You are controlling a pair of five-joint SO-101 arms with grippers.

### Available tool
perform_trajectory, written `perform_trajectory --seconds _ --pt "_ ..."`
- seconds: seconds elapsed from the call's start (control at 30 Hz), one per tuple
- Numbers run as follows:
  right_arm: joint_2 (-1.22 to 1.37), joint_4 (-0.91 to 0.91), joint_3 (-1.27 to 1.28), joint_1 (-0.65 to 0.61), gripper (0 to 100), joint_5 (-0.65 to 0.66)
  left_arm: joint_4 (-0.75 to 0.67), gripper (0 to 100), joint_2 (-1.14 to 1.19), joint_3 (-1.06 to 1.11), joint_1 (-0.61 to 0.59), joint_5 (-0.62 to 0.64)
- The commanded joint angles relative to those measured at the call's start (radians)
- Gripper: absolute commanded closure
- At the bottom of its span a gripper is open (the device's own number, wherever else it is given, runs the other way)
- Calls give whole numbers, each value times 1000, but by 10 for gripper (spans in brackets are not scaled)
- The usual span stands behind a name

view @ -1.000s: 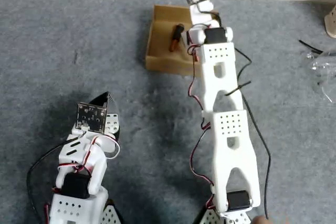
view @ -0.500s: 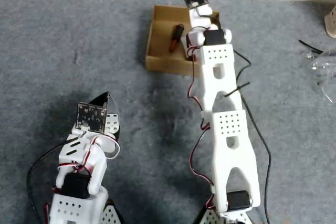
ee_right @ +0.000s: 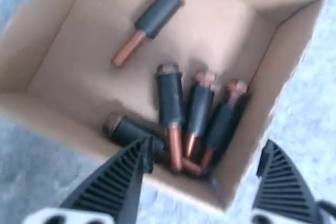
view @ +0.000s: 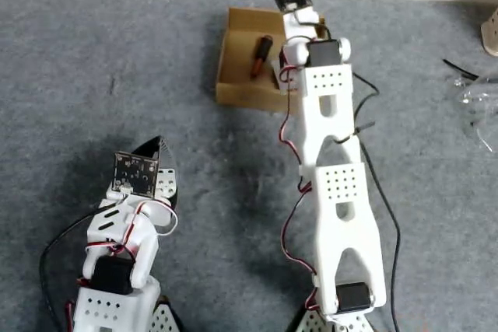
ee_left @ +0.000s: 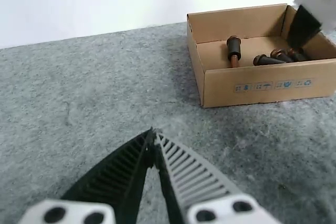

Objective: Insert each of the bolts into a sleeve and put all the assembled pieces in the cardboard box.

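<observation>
Five assembled pieces (ee_right: 170, 95) lie in the cardboard box (ee_right: 275, 61) straight below the released, empty right gripper (ee_right: 206, 149); the clenched left gripper (ee_left: 153, 136) sits well apart.

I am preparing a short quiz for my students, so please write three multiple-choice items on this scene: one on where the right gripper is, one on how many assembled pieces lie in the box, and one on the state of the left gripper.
1. Where is the right gripper?
A. above the cardboard box
B. resting on a shelf
C. inside a drawer

2. How many assembled pieces lie in the box?
A. two
B. five
C. nine

3. How is the left gripper?
A. wide open
B. shut on a bolt
C. shut, holding nothing

Answers:
1 A, its wrist view looks down into the box.
2 B, the right wrist view shows five.
3 C, its fingertips meet over the grey mat.
</observation>
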Motion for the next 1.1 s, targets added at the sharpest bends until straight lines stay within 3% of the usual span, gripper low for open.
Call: perform_trajectory --seconds 0.0,0.23,0.57,1.07 --pt "-163 85 -134 -15 721 -8 -23 992 -7 19 -10 -5" --pt "-380 94 -128 -30 721 -120 -23 992 -5 21 -10 -5" --pt "-654 96 -79 -62 721 -121 -23 992 -4 21 -10 -6" --pt "-1431 90 917 -142 721 -126 -23 992 -4 21 -10 -6"
